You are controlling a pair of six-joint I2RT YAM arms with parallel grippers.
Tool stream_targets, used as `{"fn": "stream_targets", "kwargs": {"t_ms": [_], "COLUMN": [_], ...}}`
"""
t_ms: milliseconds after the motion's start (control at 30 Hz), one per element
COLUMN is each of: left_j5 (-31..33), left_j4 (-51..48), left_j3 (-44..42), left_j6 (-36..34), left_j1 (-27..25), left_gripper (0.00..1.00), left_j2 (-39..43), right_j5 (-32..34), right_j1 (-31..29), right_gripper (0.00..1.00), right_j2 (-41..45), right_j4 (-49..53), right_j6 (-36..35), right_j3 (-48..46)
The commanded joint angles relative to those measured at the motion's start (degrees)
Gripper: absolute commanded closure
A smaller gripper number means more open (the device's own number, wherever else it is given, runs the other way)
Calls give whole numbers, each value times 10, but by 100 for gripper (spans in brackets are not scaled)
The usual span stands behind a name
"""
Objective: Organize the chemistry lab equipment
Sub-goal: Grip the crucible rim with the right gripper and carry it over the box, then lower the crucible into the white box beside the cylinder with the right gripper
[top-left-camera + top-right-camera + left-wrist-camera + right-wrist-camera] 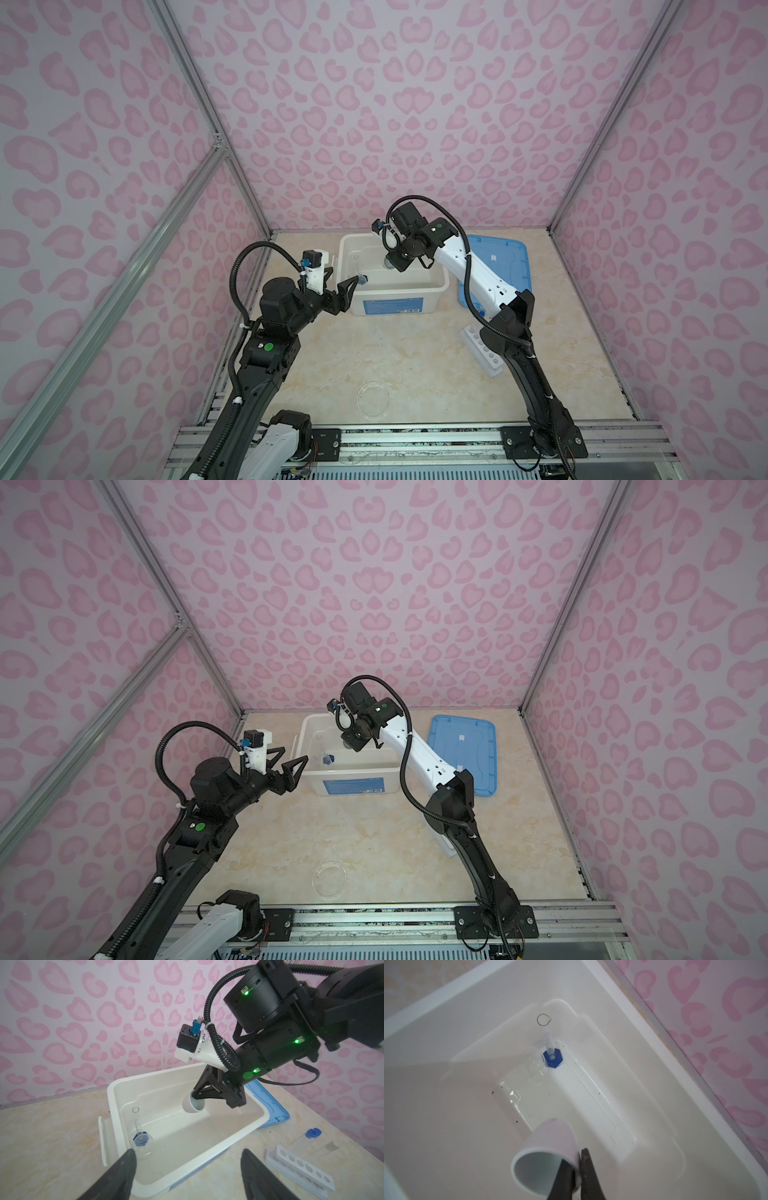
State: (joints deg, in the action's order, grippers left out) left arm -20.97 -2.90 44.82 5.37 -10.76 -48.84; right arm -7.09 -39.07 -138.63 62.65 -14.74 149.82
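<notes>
Jaws of the right gripper (578, 1167) clamp the wall of a small pale cup (548, 1142), tilted over the white bin (446, 997), where a blue-based cylinder (551, 1058) stands. Left gripper (187, 1155) gapes empty at the bin's edge.

Your right claw (576, 1159) and cup (548, 1142) hang over the bin's (432, 301) middle; bare tabletop (374, 345) lies open between bin and dish (374, 400).
</notes>
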Motion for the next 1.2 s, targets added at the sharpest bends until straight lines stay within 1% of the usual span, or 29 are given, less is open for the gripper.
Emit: {"fn": "stream_targets", "kwargs": {"t_ms": [0,167,300,467,767,1033,1167], "left_j5": [1,3,8,9,11,16,18], "left_j4": [9,8,7,6,4,4,3], "left_j3": [0,-1,-2,-2,0,0,-1], "left_j6": [-8,-10,-11,-11,-13,-16,-17], "left_j1": [0,0,1,1,1,1,0], "left_gripper": [19,19,19,19,19,19,19], "left_j2": [0,-1,0,0,-1,-6,-6], "right_j5": [3,9,-5,3,8,6,-6], "right_j1": [4,6,7,7,7,8,11], "right_gripper": [93,94,94,94,95,95,96], "right_j2": [-27,-66,-94,-128,-164,-176,-183], "right_j4": [-4,-35,-61,-77,-105,-118,-126], "right_j6": [-20,-37,-41,-48,-56,-55,-51], "right_j3": [15,17,18,42,42,41,42]}}
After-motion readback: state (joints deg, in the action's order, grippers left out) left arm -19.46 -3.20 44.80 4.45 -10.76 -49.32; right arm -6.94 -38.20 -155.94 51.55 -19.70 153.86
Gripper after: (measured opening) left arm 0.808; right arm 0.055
